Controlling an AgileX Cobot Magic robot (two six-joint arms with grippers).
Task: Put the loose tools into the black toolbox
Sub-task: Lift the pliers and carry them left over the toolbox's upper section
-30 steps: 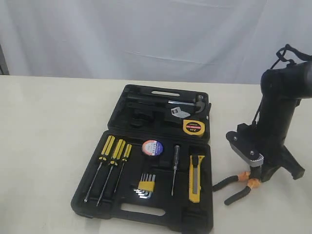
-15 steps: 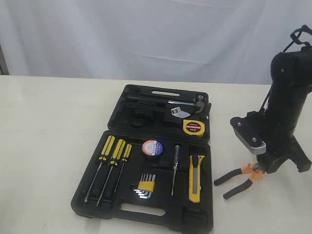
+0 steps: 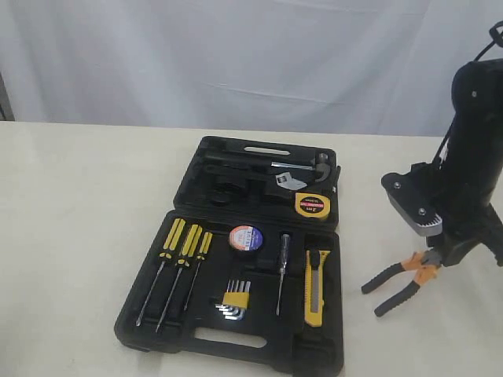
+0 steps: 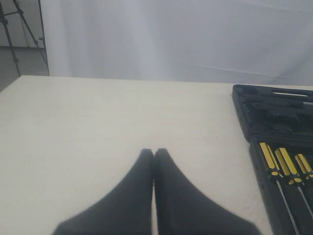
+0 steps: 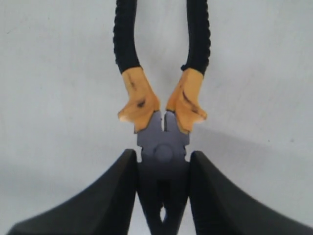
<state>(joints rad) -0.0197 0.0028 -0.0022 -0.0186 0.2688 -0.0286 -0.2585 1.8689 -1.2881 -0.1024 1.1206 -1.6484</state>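
Pale tabletop (image 3: 78, 236) beneath, my right pincer (image 5: 163, 157) pinches orange-and-black-handled steel pliers (image 5: 150, 138) by the head. I fear that narrow hold lets them swivel loose.

no text legible, tape measure (image 3: 312, 205) label too small, tape roll (image 3: 246, 237) label blurred

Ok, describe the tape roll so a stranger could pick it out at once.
Start at the open black plastic toolbox on the cream table. In its nearer half, beside the three yellow-and-black-handled screwdrivers, sits the black tape roll. It is the only round item there, with a white, red and blue label.
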